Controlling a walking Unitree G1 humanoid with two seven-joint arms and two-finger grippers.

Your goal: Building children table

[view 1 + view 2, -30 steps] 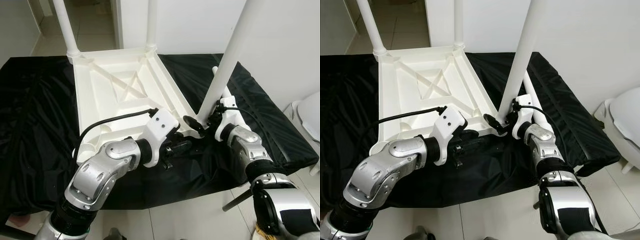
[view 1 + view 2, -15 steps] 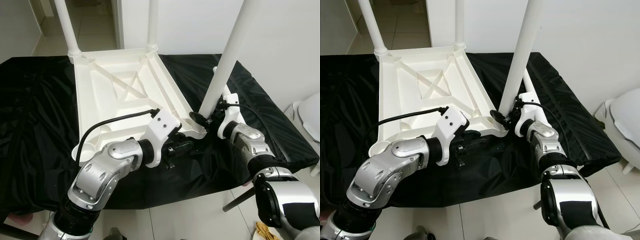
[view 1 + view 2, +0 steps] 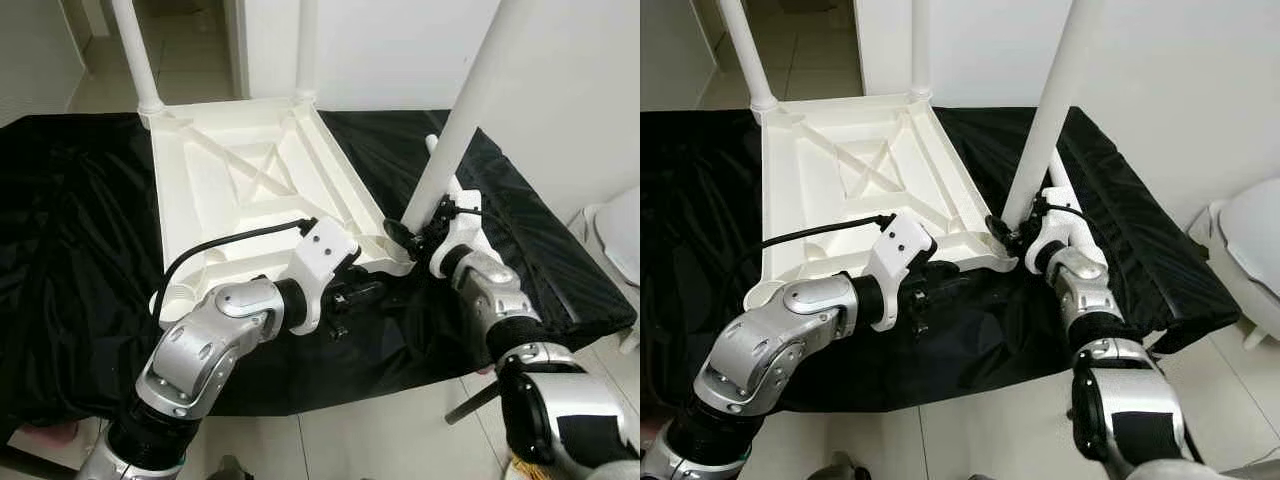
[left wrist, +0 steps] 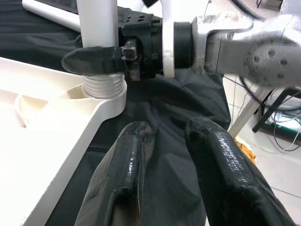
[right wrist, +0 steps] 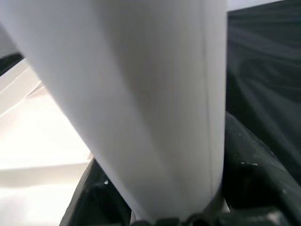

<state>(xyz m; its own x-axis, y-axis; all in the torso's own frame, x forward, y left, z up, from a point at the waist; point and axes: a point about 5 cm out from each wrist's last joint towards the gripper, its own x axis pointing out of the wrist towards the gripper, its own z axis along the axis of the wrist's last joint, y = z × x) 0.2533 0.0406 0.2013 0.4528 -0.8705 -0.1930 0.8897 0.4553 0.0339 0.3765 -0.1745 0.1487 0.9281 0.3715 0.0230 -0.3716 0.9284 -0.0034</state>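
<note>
Since the earlier frame, the white leg [image 3: 462, 125] in the right hand [image 3: 417, 229] is standing a little more upright, its threaded foot now sitting at the near right corner socket of the upturned white children's table [image 3: 260, 195], and the right forearm is reaching slightly farther in toward that corner. The right hand is gripping the leg low down, its black fingers [image 4: 94, 60] wrapping the tube just above the threaded collar, with the wrist pointing toward the corner. The left arm is bending at the elbow and crossing in front of the body, and the left hand [image 4: 169, 155] is hovering just beside the same corner, over the black cloth [image 3: 70, 250], its two fingers a little apart and holding nothing. The children's table is lying top down on the black cloth, ribs facing up. Two more white legs [image 3: 135, 50] are standing upright in the two far corners. Another white tube [image 4: 51, 12] is lying on the cloth beyond the held leg. No brand, label or writing is showing legibly on any part.
</note>
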